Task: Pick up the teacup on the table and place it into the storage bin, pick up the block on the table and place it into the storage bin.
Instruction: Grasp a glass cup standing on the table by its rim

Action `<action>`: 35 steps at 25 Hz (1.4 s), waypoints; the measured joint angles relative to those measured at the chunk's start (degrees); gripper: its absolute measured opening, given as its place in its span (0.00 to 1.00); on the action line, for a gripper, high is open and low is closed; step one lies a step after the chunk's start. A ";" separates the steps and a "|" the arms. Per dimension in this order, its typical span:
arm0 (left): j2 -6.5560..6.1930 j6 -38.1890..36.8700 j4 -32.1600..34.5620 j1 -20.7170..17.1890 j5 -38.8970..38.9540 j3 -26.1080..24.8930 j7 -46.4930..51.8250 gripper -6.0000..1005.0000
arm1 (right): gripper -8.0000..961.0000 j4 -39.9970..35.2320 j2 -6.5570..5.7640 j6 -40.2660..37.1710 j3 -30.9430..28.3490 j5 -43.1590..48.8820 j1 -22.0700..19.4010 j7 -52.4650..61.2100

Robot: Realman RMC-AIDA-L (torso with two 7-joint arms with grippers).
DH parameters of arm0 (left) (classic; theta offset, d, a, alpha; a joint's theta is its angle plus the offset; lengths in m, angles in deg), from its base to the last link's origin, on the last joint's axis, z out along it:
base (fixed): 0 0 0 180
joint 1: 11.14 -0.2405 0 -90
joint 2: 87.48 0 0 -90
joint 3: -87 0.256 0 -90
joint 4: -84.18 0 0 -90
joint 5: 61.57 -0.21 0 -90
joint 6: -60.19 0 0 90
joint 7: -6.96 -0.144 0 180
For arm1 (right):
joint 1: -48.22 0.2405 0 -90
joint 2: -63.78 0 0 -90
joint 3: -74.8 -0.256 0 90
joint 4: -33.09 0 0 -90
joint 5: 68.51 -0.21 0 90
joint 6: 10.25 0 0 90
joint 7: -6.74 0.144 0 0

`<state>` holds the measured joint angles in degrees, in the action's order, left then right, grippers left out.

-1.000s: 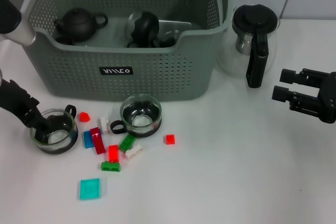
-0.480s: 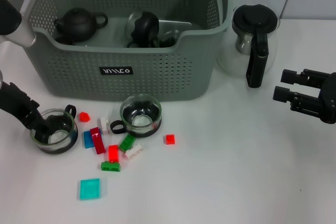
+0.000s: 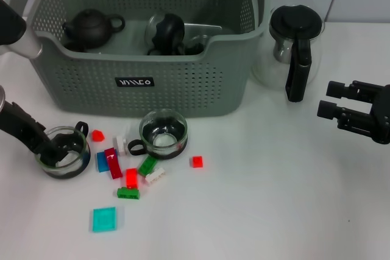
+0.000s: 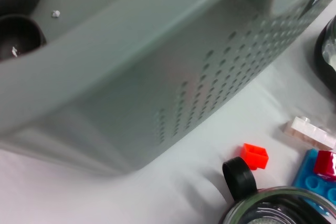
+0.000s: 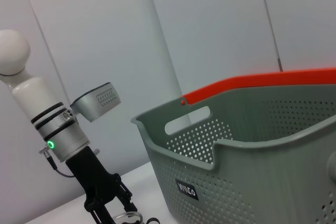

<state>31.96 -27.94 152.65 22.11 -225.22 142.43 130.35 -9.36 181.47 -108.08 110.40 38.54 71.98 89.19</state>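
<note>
Storage bin [image 5: 252,145] w/ orange rim fills the near side; far off, left gripper [image 5: 113,203] sits over a glass teacup [image 5: 126,219] on the surface

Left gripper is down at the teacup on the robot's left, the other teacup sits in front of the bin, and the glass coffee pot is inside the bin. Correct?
Not quite: the head view shows the glass coffee pot standing on the table beside the storage bin, on the robot's right. The left gripper and both teacups are as described.

The storage bin [image 3: 146,59] loses its far wall to the head view's top edge. The left gripper [image 3: 53,148] dips into a teacup [image 3: 63,152], its fingertips visible through the glass. The teacup [image 4: 273,208] is cut off in the left wrist view.
</note>
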 joint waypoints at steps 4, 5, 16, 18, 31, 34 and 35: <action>0.00 0.19 -1.00 0.25 0.00 0.03 0.08 0.79 | 0.63 0.08 0.00 0.01 0.00 0.00 -0.12 0.00; 0.00 0.27 -1.45 0.39 0.00 0.03 0.12 0.79 | 0.63 0.12 0.00 0.01 0.00 0.00 -0.14 0.00; -0.32 0.81 -1.96 0.78 0.00 0.17 1.93 0.78 | 0.63 0.75 -0.17 0.01 0.00 0.00 -0.21 0.00; -0.49 0.84 -2.24 1.00 -0.01 0.27 2.36 0.70 | 0.63 0.82 -0.23 0.01 0.00 0.00 -0.21 0.00; -1.28 0.96 -3.65 1.52 -0.09 1.77 4.50 0.36 | 0.63 0.81 -0.35 0.01 0.00 0.00 -0.21 -0.01; -1.30 0.87 -3.67 1.52 -0.09 1.90 4.63 0.13 | 0.63 0.79 -0.35 0.01 0.00 0.00 -0.21 -0.01; -1.30 0.79 -3.47 1.52 -0.09 1.91 4.63 0.12 | 0.63 0.79 -0.35 0.01 0.00 0.00 -0.21 0.00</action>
<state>30.66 -27.15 149.18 23.64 -225.31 144.34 134.98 -8.57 181.11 -108.07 110.40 38.53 71.78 89.18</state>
